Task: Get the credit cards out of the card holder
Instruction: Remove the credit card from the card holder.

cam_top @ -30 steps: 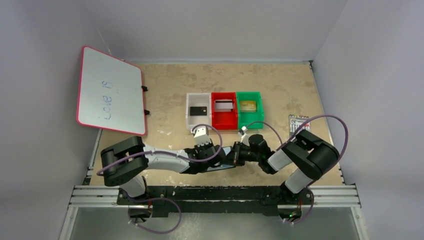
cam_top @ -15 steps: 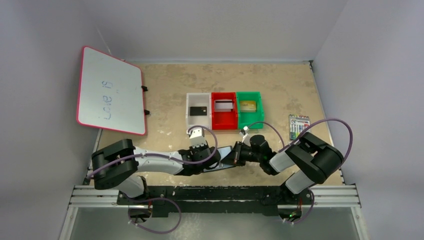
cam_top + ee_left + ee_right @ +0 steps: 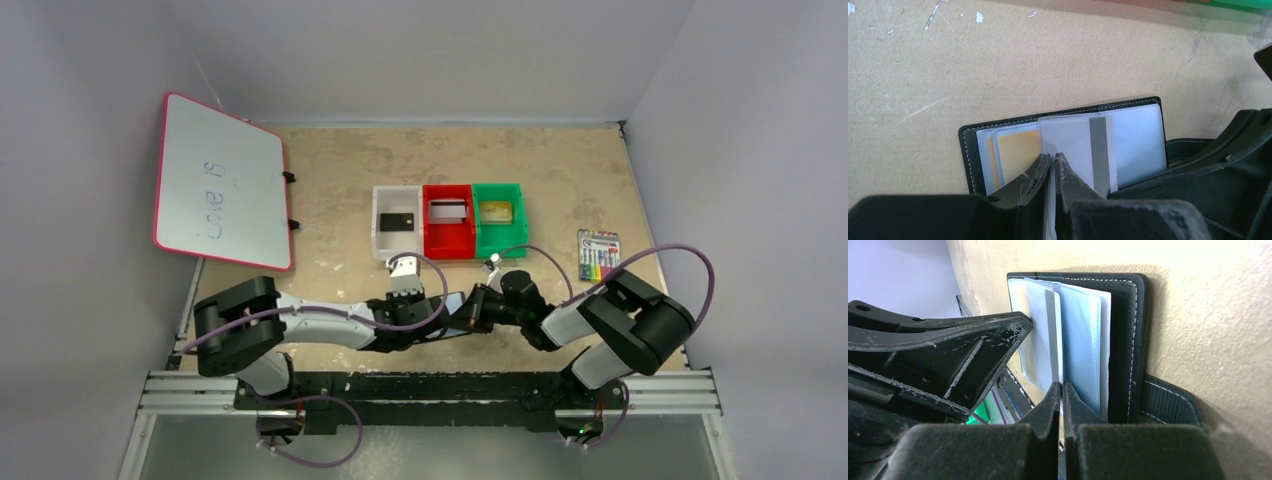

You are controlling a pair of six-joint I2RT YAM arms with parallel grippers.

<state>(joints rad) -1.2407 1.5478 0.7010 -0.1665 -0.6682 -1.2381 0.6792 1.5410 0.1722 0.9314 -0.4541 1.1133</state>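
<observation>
Handwritten words on the pink-rimmed whiteboard (image 3: 220,182), turned sideways at the far left of the tabletop (image 3: 560,170), appear to read "Love is". Print on the marker pack (image 3: 598,254) at right is too small to read.

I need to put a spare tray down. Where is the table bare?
Bare: the wide strip behind the bins; the gap between the whiteboard and the bins; the smaller gap between the bins and the markers. Crowded: the near edge, where the left gripper and right gripper meet at the holder.
</observation>
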